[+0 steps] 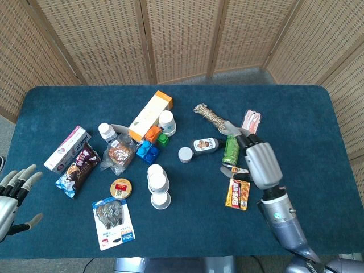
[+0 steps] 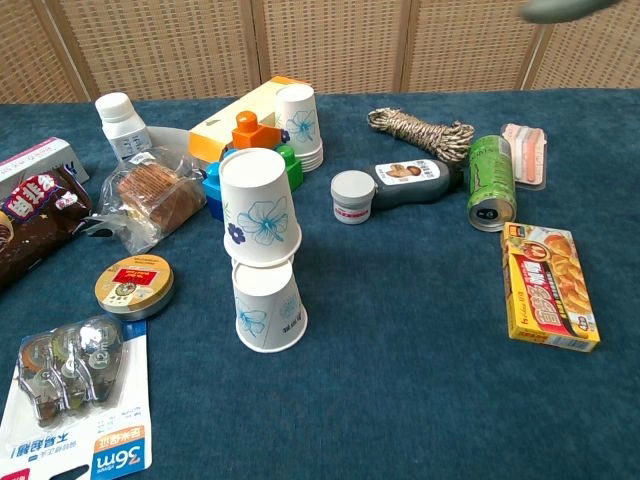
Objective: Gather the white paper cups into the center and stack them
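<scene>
White cups (image 1: 157,185) stacked mid-table (image 1: 296,114), one more (image 1: 166,121) by the orange box (image 1: 150,115). Right hand (image 1: 257,162) above the can (image 1: 231,147), fingers spread, holding nothing; left hand (image 1: 14,187) spread at table edge. Chest view: stack (image 2: 264,247) upside down, blocks (image 2: 228,170) behind.

Left hand (image 1: 12,190) cut by edge

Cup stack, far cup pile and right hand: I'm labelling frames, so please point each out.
cup stack (image 2: 264,255), chest view, flower print on the upper cup
far cup pile (image 2: 297,125), chest view, side wall
right hand (image 1: 259,165), head view, back of the hand
</scene>
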Tool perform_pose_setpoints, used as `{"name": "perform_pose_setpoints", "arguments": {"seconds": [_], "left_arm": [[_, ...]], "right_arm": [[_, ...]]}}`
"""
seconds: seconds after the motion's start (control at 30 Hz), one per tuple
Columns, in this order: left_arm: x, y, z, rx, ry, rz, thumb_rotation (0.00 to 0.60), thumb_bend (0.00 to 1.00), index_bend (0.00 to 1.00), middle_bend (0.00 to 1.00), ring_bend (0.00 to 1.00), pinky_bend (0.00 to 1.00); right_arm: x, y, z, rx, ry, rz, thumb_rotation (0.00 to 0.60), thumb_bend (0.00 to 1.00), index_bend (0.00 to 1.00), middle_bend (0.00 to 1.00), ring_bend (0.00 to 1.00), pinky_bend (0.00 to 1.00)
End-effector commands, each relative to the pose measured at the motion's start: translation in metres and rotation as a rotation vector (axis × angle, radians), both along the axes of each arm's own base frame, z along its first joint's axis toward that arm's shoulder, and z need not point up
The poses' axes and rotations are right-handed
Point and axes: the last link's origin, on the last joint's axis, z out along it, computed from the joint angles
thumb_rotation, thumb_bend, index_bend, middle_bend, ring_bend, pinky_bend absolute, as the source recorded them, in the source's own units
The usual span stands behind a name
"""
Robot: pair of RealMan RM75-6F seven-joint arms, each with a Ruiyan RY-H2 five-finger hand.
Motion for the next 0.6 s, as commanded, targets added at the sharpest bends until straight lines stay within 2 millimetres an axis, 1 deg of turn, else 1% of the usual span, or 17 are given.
{"name": "perform_pose_setpoints", "arguments": {"seconds": [0.03,0.1,0.17,0.27,0.37,0.53,0.6], "left_arm": [[0.0,0.0,-0.001,0.003,-0.003,0.005,0.6,0.28,0.0,0.0,0.0,0.0],[0.001,-0.001,-0.002,0.001,-0.003,0.009,0.6,0.28,0.0,0.0,0.0,0.0],[0.001,-0.002,-0.004,-0.003,0.0,0.009,0.6,0.28,0.0,0.0,0.0,0.0],[0.001,-0.006,-0.005,-0.007,-0.006,0.015,0.6,0.28,0.0,0.0,0.0,0.0],[-0.002,-0.009,-0.003,0.004,-0.011,0.032,0.6,0.28,0.0,0.0,0.0,0.0],[-0.007,-0.013,0.0,0.02,-0.026,0.053,0.6,0.28,0.0,0.0,0.0,0.0],[-0.009,-0.013,0.001,0.02,-0.024,0.056,0.6,0.28,0.0,0.0,0.0,0.0]], "right_arm": [[-0.03,0.011,0.015,-0.046,0.036,-0.042,0.6,0.1,0.05,0.2,0.14,0.23],[-0.044,0.02,0.02,-0.054,0.056,-0.076,0.6,0.06,0.02,0.13,0.07,0.14],[-0.058,0.028,0.024,-0.06,0.077,-0.104,0.6,0.04,0.01,0.09,0.03,0.11],[-0.079,0.04,0.027,-0.078,0.126,-0.13,0.6,0.03,0.0,0.06,0.01,0.11],[-0.098,0.05,0.029,-0.095,0.13,-0.165,0.6,0.03,0.0,0.06,0.0,0.11],[-0.119,0.066,0.03,-0.101,0.151,-0.221,0.6,0.02,0.0,0.06,0.0,0.11],[-0.125,0.072,0.031,-0.085,0.185,-0.249,0.6,0.0,0.0,0.03,0.0,0.11]]}}
